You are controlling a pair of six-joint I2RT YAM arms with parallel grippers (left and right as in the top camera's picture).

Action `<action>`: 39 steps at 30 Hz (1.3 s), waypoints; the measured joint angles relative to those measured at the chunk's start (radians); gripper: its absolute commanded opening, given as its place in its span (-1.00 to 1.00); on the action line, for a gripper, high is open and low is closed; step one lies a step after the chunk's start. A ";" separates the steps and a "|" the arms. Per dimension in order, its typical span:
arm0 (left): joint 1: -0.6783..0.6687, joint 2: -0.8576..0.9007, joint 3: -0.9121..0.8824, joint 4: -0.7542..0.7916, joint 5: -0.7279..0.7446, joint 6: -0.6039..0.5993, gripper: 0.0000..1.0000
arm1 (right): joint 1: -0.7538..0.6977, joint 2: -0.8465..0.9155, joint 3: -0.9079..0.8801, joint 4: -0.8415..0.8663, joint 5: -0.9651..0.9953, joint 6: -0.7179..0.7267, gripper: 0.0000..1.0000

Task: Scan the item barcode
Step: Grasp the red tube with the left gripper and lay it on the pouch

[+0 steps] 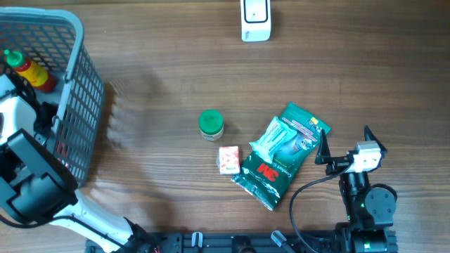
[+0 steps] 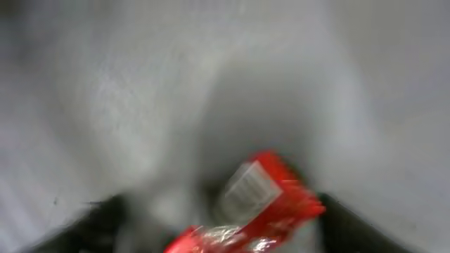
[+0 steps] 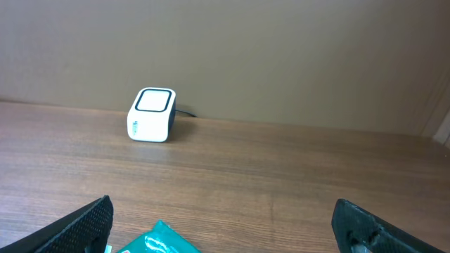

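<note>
- In your left wrist view the red packet [image 2: 253,211] sits low in the frame, just right of centre. It is glossy and crinkled, with a white label [image 2: 246,188] on its upper face. The view is too blurred to read any bars on the label.
- The left gripper [image 2: 225,235] shows only as dark shapes in the lower left and lower right corners, with the packet between them. You cannot tell whether the jaws are clamped on it.
- Overhead, the left arm [image 1: 28,176] is at the left edge, by the grey basket [image 1: 77,105], which holds a red sauce bottle [image 1: 28,70].
- The white scanner [image 1: 255,19] stands at the top centre of the table.
- The right gripper [image 3: 225,232] is at the overhead's lower right, jaws wide apart and holding nothing. It is just beside a green 3M package [image 1: 281,154].
- A green-lidded jar [image 1: 211,124] and a small pink box [image 1: 229,160] lie left of that package.
</note>
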State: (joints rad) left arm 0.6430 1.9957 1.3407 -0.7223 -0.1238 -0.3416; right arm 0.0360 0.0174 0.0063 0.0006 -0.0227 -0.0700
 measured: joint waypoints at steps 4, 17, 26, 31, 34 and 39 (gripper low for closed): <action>-0.002 -0.010 -0.031 0.049 -0.048 0.011 -0.92 | 0.000 0.000 0.000 0.000 0.000 0.000 1.00; 0.000 0.000 0.034 -0.168 -0.020 0.015 -0.92 | 0.000 0.000 0.000 0.000 0.000 0.000 0.99; 0.000 -0.009 0.208 -0.420 0.056 0.015 -0.92 | 0.000 0.000 0.000 0.000 0.000 0.000 0.99; 0.000 -0.218 0.297 -0.384 0.072 0.006 -0.92 | 0.000 0.000 0.000 0.000 0.000 0.000 1.00; 0.000 -0.378 0.333 -0.328 0.075 -0.028 -0.92 | 0.000 0.000 0.000 0.000 0.000 0.000 0.99; -0.001 -0.607 0.352 -0.216 0.193 -0.092 -0.92 | 0.000 0.000 0.000 0.000 0.000 0.000 0.99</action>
State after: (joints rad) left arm 0.6422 1.3884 1.6924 -0.9382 0.0692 -0.4339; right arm 0.0360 0.0174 0.0063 0.0006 -0.0223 -0.0700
